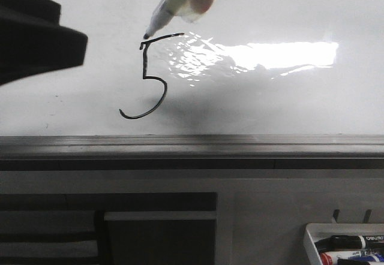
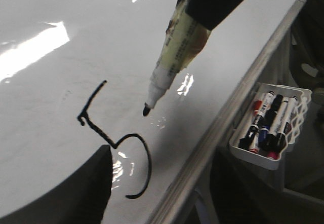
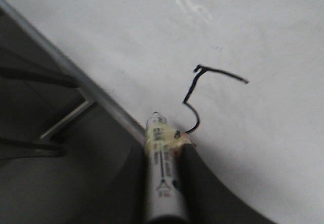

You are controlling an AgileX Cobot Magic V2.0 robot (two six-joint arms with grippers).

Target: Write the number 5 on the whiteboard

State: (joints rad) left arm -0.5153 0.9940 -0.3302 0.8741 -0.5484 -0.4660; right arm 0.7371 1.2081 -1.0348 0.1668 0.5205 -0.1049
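Note:
The number 5 (image 1: 144, 61) is drawn in thin black on the glossy whiteboard (image 1: 270, 109). It also shows in the left wrist view (image 2: 148, 160) and the right wrist view (image 3: 191, 87). My right gripper (image 3: 164, 148) is shut on a taped white marker (image 1: 180, 1). The marker's black tip (image 2: 146, 111) hangs by the top bar's left end and looks lifted off the board. My left gripper (image 1: 69, 25) is open and empty at the left of the numeral. One of its fingers (image 2: 76, 193) shows beside the belly.
A grey metal ledge (image 1: 192, 148) runs along the board's lower edge. A small white tray (image 1: 309, 241) with several markers hangs below at the right, and it also shows in the left wrist view (image 2: 253, 153). Dark shelving lies under the ledge.

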